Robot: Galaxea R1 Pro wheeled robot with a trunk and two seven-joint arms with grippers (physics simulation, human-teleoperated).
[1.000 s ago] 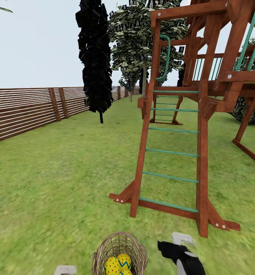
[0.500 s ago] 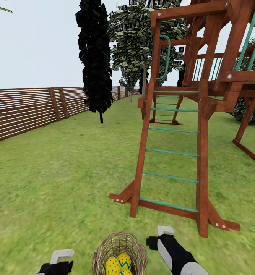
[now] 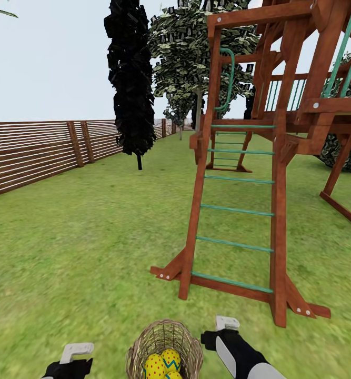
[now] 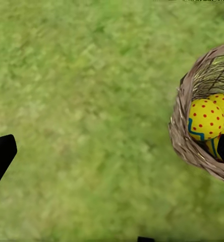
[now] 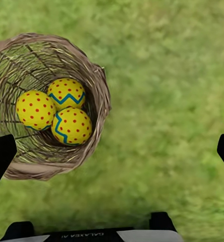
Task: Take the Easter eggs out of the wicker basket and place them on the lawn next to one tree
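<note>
The basket [image 3: 164, 350] stood on the lawn [image 3: 80, 247] between my two grippers, all three eggs [image 5: 55, 110] lying in it. My right gripper [image 3: 220, 330] hung just beside its rim, nearer than the left gripper [image 3: 72, 355]; both had their jaws spread, grasping nothing.

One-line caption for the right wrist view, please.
Right gripper, jaws wide open, hovers above the lawn beside the wicker basket holding three Easter eggs.
</note>
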